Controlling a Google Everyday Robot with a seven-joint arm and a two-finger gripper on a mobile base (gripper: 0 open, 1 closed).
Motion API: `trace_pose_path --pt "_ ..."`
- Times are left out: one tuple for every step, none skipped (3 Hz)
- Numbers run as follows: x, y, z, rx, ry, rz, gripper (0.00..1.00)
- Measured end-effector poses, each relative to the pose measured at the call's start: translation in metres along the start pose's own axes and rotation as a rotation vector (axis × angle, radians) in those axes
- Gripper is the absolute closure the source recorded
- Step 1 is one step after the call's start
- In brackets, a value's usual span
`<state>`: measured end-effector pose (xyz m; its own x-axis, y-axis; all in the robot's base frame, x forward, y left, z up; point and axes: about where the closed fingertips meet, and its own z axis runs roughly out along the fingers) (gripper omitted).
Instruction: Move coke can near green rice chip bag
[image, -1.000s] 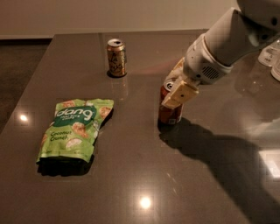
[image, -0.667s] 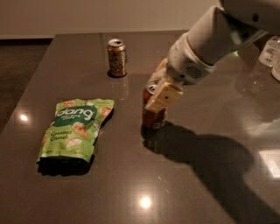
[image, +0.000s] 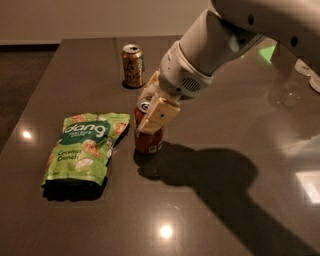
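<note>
Hand (image: 151, 109) grips coke can (image: 148, 140) beside green rice chip bag (image: 85, 147).

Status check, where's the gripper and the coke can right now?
Gripper jaws shut on coke can. Can upright on table, just right of green rice chip bag. Gold can behind, not in the way.

The dark table (image: 210, 210) carries the green rice chip bag (image: 85, 147), coke can (image: 148, 140), patterned can (image: 133, 66); gripper (image: 152, 106) over the coke can.
</note>
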<state>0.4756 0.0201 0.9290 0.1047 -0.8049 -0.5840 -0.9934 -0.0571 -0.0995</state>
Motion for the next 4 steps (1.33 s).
trace_pose_path --pt "-0.006 0.001 0.012 -0.002 -0.001 -0.043 0.87" --pt "-0.006 0.002 0.021 0.002 0.009 -0.078 0.64" --pt "-0.007 0.002 0.022 0.003 0.011 -0.085 0.41" --pt "-0.008 0.003 0.022 0.003 0.012 -0.088 0.17"
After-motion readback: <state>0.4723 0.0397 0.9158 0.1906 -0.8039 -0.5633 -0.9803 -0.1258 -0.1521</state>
